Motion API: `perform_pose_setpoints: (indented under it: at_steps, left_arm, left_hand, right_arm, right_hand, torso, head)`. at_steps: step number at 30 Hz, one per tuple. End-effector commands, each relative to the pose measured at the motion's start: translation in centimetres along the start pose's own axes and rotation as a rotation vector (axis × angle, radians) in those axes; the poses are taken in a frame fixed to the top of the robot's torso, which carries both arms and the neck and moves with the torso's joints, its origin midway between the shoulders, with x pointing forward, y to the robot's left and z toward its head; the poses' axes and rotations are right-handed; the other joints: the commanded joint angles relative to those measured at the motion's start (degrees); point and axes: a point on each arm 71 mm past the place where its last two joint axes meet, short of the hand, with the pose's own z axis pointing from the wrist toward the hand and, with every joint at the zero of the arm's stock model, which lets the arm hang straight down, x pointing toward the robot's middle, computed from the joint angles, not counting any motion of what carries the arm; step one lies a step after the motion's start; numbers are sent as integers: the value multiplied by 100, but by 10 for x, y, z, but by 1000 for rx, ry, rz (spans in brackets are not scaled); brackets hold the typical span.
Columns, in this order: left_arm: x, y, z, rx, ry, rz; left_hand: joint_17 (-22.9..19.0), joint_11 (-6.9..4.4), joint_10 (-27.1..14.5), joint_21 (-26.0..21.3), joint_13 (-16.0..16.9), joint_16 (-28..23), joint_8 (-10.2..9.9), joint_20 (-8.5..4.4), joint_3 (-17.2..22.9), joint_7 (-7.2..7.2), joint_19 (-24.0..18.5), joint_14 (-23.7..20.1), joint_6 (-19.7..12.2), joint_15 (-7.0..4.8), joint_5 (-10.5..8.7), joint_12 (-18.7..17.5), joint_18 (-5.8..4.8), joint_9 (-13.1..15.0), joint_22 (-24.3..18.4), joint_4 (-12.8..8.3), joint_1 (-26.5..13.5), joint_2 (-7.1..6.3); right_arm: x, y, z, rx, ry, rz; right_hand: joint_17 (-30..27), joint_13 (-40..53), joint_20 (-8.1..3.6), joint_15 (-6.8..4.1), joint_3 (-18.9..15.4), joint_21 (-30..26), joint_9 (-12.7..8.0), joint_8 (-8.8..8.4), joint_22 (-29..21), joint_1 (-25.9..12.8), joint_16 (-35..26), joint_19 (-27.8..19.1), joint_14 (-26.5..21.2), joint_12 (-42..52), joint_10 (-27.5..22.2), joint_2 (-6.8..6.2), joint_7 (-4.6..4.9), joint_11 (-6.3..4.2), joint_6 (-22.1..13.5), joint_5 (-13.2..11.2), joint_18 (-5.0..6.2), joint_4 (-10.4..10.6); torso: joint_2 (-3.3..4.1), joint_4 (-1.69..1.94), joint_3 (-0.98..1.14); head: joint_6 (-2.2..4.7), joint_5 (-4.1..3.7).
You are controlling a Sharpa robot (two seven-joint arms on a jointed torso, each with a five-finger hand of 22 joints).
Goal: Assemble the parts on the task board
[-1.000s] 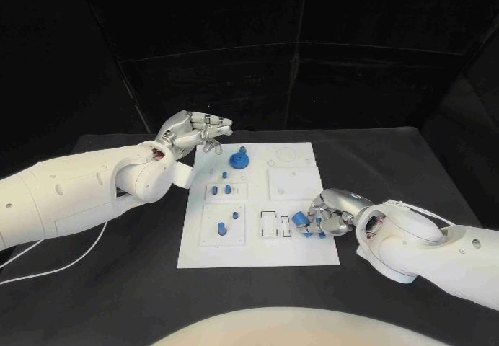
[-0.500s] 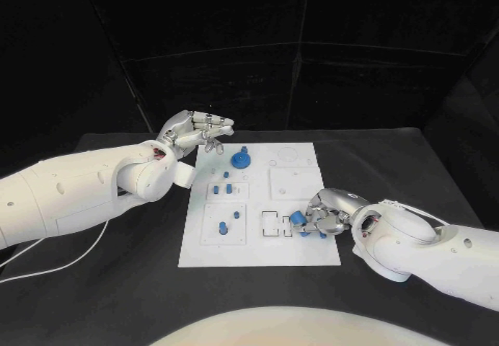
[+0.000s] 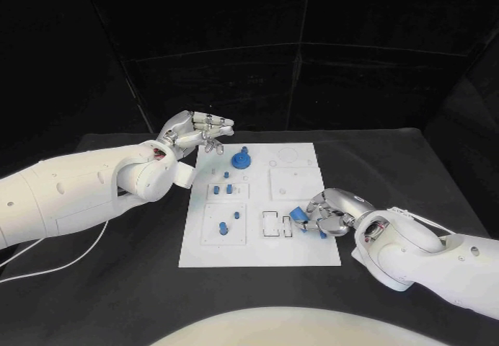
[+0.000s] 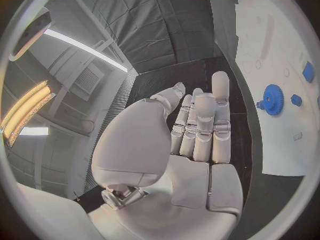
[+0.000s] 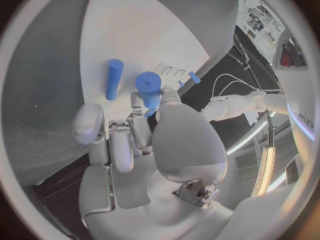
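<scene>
Blue parts already stand in several seats of the white board (image 3: 296, 249): a gear (image 3: 241, 160) near the far end, a pair of small pegs (image 3: 223, 189) in the next panel, and two more pieces (image 3: 223, 228) in the panel below that. The twin slots (image 3: 277, 223) look unfilled, as do the round recesses at the far right, so I judge the assembly roughly half done.

The right hand (image 3: 322, 215) hovers low over the board's right edge, its fingers curled around a short blue cylinder (image 5: 149, 87) pinched at the fingertips. A longer blue rod (image 5: 113, 79) lies flat on the board just beyond those fingertips, apart from them. The slots sit just past the cylinder, on the far side from the palm, so that part probably goes there or nearby; I cannot tell which seat it fits.

The left hand (image 3: 193, 132) hangs above the board's far left corner, fingers drawn together and curled, holding nothing. The gear stands near its fingertips, off to the side, untouched.
</scene>
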Motion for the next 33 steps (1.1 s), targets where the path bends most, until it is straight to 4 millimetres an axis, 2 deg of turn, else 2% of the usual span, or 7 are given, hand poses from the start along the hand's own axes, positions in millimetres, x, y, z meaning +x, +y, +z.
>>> perform_pose_setpoints:
  at_steps: [1, 9, 18, 21, 30, 33]
  left_arm:
    - [1, -1, 0, 4, 10, -9]
    - [2, -1, 1, 4, 12, -10]
    - [3, -1, 1, 4, 16, -11]
    - [3, -1, 2, 4, 16, -12]
    - [3, -1, 2, 2, 18, -12]
    - [3, -1, 2, 2, 19, -12]
  left_hand:
    - [-8, -18, -40, -20, 6, 3, 40, 20, -32, -6, 1, -43, -44, 11, 11, 14, 36, -1, -7, 7, 20, 15]
    - [-8, -18, -40, -20, 6, 3, 40, 20, -32, -6, 1, -43, -44, 11, 11, 14, 36, -1, -7, 7, 20, 15]
    - [-8, -18, -40, -20, 6, 3, 40, 20, -32, -6, 1, -43, -44, 11, 11, 14, 36, -1, -7, 7, 20, 15]
    - [-9, -18, -43, -21, 6, 4, 40, 20, -33, -5, 1, -44, -46, 12, 11, 15, 36, -1, -7, 8, 19, 15]
    - [-15, -14, -56, -25, 6, 4, 42, 22, -38, -2, 1, -48, -55, 15, 11, 21, 35, -2, -10, 11, 15, 15]
    - [-15, -14, -56, -25, 6, 4, 42, 22, -38, -2, 1, -48, -55, 15, 11, 21, 35, -2, -10, 11, 15, 15]
  right_arm:
    - [-8, 7, -3, -45, -103, 107]
    - [-3, 15, -2, -51, -69, 132]
    - [13, 29, 8, -45, 57, 112]
    - [17, 32, 11, -39, 83, 103]
    - [21, 35, 17, -22, 93, 97]
    - [21, 35, 18, -15, 88, 95]
  right_hand:
    - [1174, 16, -3, -28, -10, 38, 21, 22, 17, 66, 28, 50, 528, 22, 31, 25, -27, -2, 31, 40, -90, -34]
    - [1186, 33, -3, -28, -29, 45, 30, 21, 29, 39, 33, 54, 530, 27, 44, 38, -22, 2, 25, 80, -93, -1]
    - [1173, 41, 11, -14, -216, 43, 78, 16, 22, -376, 28, 37, 527, 2, 49, 155, -16, 14, 10, -159, -89, 39]
    - [1172, 22, 7, -21, -272, 44, 105, 39, 24, -477, 27, 34, 526, -24, 36, 191, -31, 4, 41, -261, -88, 38]
    - [1177, -38, -14, -48, -365, 47, 173, 107, 31, -613, 29, 33, 527, -94, 7, 250, -74, -31, 128, -429, -88, 36]
    - [1172, -45, -25, -58, -417, 41, 201, 121, 21, -669, 26, 26, 526, -114, 3, 264, -84, -41, 136, -591, -86, 35]
  torso:
    - [3, 6, -1]
    - [6, 5, -1]
    - [10, 19, 1]
    - [6, 4, -5]
    - [7, 1, -2]
    - [4, 3, -3]
  head:
    - [6, -4]
    - [23, -2]
    - [22, 2]
    - [15, 15]
    - [25, 14]
    - [27, 22]
